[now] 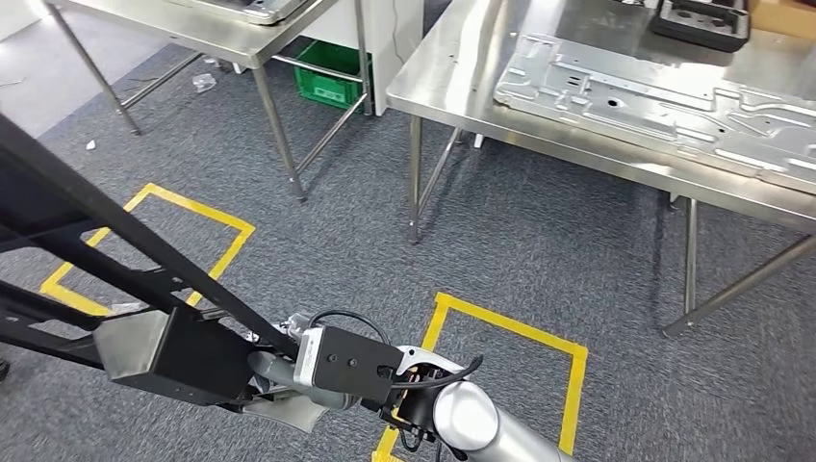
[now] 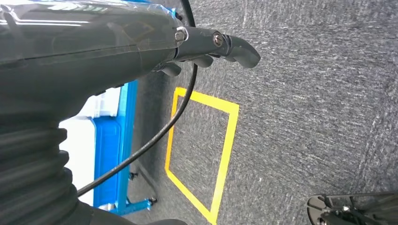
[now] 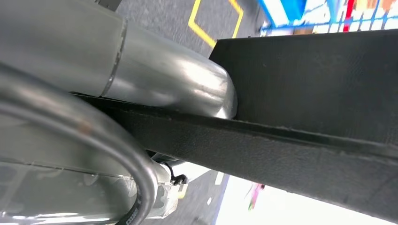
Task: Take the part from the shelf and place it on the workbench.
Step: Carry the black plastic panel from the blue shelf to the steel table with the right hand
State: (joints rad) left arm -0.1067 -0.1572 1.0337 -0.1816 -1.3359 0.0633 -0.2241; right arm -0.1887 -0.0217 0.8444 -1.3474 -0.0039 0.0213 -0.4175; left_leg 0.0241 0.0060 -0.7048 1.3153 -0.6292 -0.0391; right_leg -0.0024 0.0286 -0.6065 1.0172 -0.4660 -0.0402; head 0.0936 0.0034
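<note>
The part is a long black metal frame with a boxy black end (image 1: pixel 178 358); it runs from the lower left up and out past the left edge of the head view. My right hand (image 1: pixel 281 387) grips it just beside that box, grey fingers wrapped under the frame. Close up in the right wrist view, the black frame (image 3: pixel 305 84) lies across the picture against the hand. My left hand (image 2: pixel 206 47) hangs over the carpet with nothing in it, fingers loosely apart. The steel workbench (image 1: pixel 452 87) stands ahead at the upper right, some way from the part.
A large pressed metal panel (image 1: pixel 664 96) and a black tray (image 1: pixel 701 21) lie on the workbench. A second steel table (image 1: pixel 192 34) stands at the upper left with a green crate (image 1: pixel 332 82) behind it. Yellow tape squares (image 1: pixel 510 332) mark the grey carpet. A blue shelf frame (image 2: pixel 115 154) stands behind my left hand.
</note>
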